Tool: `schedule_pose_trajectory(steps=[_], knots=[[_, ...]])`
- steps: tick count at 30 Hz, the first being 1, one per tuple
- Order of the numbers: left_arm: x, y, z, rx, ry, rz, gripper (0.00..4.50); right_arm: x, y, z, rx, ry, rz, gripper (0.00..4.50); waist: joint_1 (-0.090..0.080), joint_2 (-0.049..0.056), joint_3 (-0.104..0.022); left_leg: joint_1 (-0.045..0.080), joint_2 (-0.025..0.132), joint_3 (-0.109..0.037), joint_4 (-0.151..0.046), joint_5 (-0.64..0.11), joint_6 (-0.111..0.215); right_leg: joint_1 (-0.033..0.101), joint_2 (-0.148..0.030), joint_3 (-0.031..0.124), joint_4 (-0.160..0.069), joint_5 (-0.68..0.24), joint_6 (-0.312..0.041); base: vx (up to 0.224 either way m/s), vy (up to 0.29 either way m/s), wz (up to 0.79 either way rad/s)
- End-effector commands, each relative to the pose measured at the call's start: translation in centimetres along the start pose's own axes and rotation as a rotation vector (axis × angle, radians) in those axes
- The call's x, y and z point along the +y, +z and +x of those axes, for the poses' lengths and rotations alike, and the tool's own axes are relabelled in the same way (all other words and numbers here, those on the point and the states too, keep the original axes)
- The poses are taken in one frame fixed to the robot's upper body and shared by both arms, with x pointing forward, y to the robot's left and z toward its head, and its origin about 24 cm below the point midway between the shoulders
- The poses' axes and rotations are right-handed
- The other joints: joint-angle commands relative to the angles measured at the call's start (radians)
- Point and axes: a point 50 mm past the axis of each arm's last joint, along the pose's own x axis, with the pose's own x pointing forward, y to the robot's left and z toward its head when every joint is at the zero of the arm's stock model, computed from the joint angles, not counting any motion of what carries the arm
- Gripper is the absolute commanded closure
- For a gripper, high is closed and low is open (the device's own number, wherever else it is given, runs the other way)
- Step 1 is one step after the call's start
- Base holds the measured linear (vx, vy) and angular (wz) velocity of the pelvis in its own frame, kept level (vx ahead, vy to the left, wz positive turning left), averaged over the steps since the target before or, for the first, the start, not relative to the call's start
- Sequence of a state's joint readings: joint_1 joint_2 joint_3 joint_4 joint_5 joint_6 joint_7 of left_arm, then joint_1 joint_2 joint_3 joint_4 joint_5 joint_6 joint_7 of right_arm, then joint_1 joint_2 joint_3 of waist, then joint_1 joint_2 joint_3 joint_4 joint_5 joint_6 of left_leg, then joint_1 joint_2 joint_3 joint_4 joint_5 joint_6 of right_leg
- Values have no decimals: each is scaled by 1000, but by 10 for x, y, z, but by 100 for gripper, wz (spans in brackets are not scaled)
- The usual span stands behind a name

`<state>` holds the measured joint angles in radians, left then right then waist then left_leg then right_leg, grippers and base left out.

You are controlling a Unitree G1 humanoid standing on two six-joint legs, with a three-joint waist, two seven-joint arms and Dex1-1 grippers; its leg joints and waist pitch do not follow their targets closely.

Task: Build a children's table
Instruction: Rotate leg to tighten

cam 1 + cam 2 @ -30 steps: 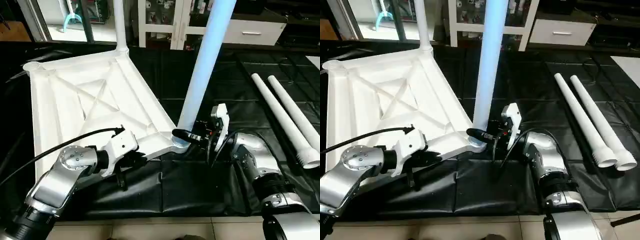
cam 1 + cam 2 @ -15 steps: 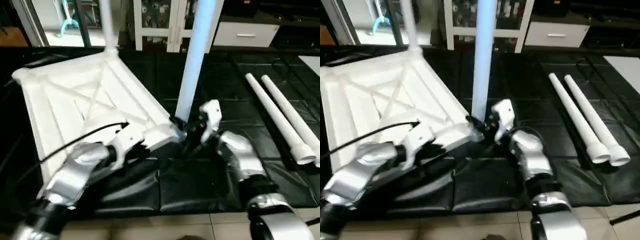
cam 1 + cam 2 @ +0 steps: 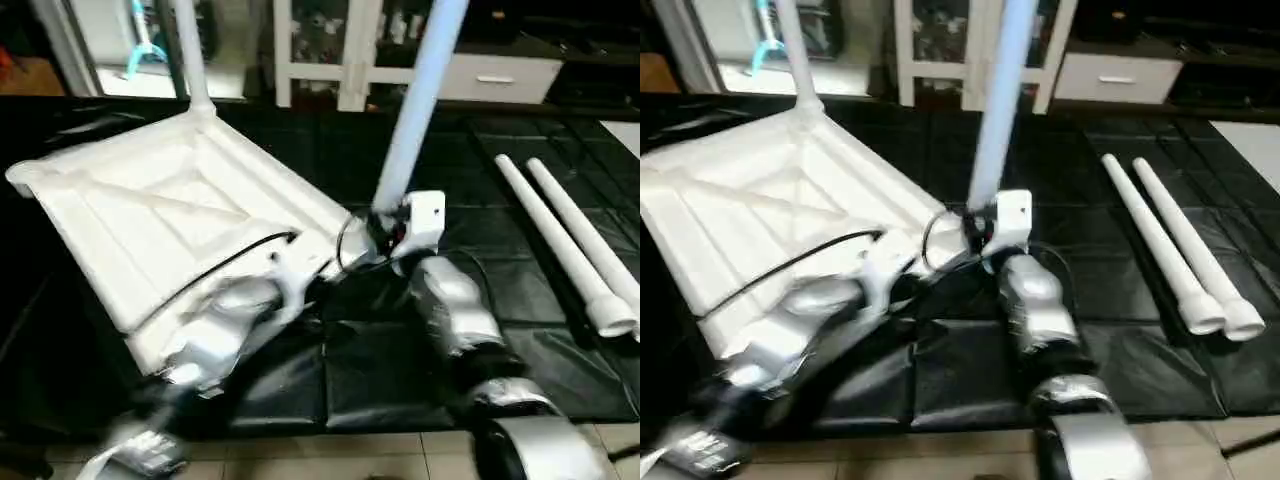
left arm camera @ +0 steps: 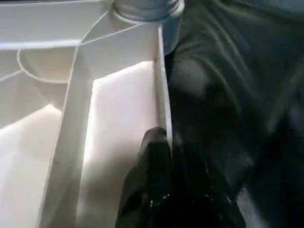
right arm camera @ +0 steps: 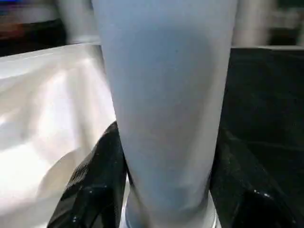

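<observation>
Gripping the upright leg [image 5: 166, 118] with our right gripper [image 5: 164, 190], we pinch the tabletop [image 3: 150, 220] rim in our closed left gripper [image 4: 164, 156].

Left arm: stretched forward from the lower left, silver forearm blurred, a black cable looped over it.
Left claw [image 4: 164, 142]: fingers pinched together on the thin rim of the table top [image 3: 150, 220].
Right arm: bent at the elbow, forearm reaching forward and inward.
Right claw [image 5: 166, 156]: black fingers [image 5: 97, 171] set either side of the upright leg [image 3: 410, 130] near its base, pressed against it.
</observation>
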<state>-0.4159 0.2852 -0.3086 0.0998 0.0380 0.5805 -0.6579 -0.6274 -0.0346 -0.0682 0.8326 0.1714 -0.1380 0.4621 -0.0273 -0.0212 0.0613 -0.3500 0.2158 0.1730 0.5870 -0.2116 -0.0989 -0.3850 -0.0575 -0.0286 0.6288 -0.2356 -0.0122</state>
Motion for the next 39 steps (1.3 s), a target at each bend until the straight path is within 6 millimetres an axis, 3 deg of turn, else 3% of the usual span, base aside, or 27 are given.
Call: schedule_pose_trajectory(steps=[1, 3, 4, 5, 7, 11, 15, 21, 27, 33, 38, 39], knots=[[-2, -26, -12, 21, -88, 8, 450, 11, -7, -7, 29, 252, 34, 199, -4, 3, -34, -13, 12, 1, -70, -150, 82, 35, -53, 37, -80, -18, -223, 0, 0, 0], [1, -35, -26, 37, -124, 31, 450, 1, 2, -14, 22, 327, 41, 199, -6, 5, -32, -12, 14, 1, -70, -151, 91, 36, -54, 37, -80, -30, -238, 0, 0, 0], [3, -41, -37, 41, -147, 46, 450, -7, 10, -21, 9, 400, 34, 183, -8, 8, -29, -7, 17, 4, -71, -149, 93, 28, -54, 38, -82, -34, -253, 0, 0, 0], [5, -45, -43, 45, -157, 52, 450, -12, 15, -26, 5, 443, 23, 165, -7, 7, -30, -6, 18, 4, -70, -143, 94, 30, -55, 38, -80, -27, -260, 0, 0, 0], [10, -50, -55, 53, -168, 48, 450, -21, 24, -34, -5, 514, -9, 156, -5, 9, -37, -9, 17, 6, -62, -73, 122, 36, -52, 39, -65, 79, -281, 0, 0, 0], [16, -54, -66, 69, -170, 46, 450, -30, 30, -40, 14, 566, -31, 135, 2, 9, -41, -8, 16, 13, -54, 24, 174, 33, -50, 37, -51, 223, -316, 0, 0, 0], [16, -53, -68, 63, -180, 55, 450, -29, 32, -43, 9, 627, -37, 135, 4, 4, -40, -10, 16, 13, -52, 27, 189, 36, -52, 37, -50, 221, -321, 0, 0, 0], [13, -50, -65, 48, -194, 59, 450, -22, 27, -42, 24, 669, 7, 186, 3, 6, -38, -6, 19, 15, -53, 3, 169, 33, -53, 36, -54, 148, -321, 0, 0, 0], [12, -50, -65, 51, -207, 60, 450, -17, 17, -43, 59, 686, 13, 244, 3, 5, -42, -6, 17, 14, -49, 41, 177, 35, -50, 36, -47, 214, -326, 0, 0, 0], [10, -49, -62, 53, -217, 61, 450, -15, 8, -42, 89, 652, 10, 254, 4, 8, -44, -5, 18, 14, -48, 50, 181, 36, -51, 35, -45, 227, -330, 0, 0, 0], [8, -45, -54, 47, -199, 60, 450, -19, 0, -37, 118, 502, -23, 257, 1, 5, -37, -5, 18, 15, -53, -38, 133, 32, -53, 37, -57, 84, -317, 0, 0, 0], [7, -40, -46, 42, -172, 50, 450, -22, -5, -33, 130, 374, -27, 257, 0, 4, -35, -5, 20, 15, -55, -66, 111, 31, -55, 39, -60, 33, -308, 0, 0, 0]])
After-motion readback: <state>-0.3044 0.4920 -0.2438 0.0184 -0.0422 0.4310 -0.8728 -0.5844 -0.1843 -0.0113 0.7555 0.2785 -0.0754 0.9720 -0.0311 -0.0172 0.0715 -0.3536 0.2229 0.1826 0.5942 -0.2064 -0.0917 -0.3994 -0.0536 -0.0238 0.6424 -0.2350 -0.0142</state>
